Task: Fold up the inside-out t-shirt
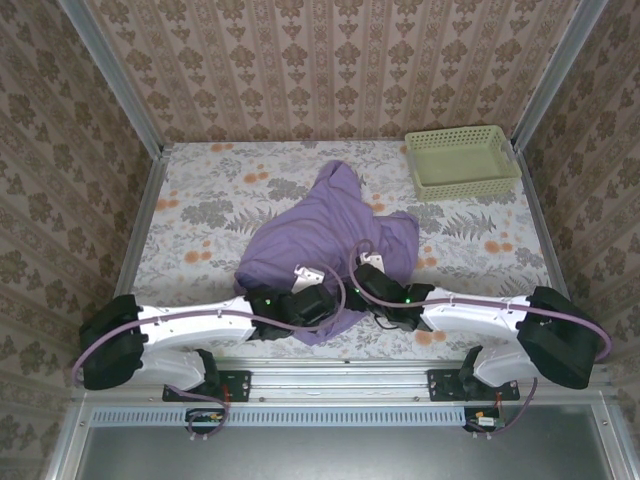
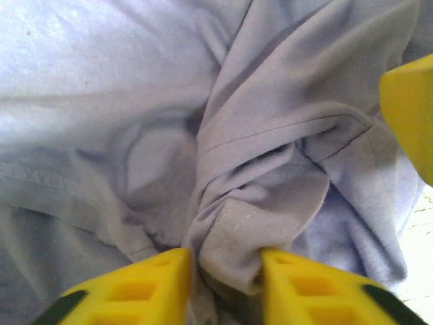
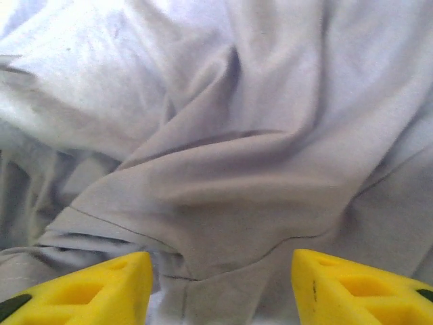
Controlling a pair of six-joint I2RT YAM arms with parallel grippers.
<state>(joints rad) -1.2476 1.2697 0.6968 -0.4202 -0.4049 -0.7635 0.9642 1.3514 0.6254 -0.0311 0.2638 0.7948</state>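
From above, the inside-out t-shirt (image 1: 330, 235) lies crumpled mid-table (image 1: 200, 210), nearer the near edge; a green basket (image 1: 462, 160) sits far right. The left gripper (image 1: 310, 283) and right gripper (image 1: 371, 268) are over its near part.

In the left wrist view, the yellow fingers (image 2: 149, 284) are closing around a hemmed fold of cloth.

In the right wrist view, the fingers (image 3: 95, 288) stand well apart (loose cloth between them).
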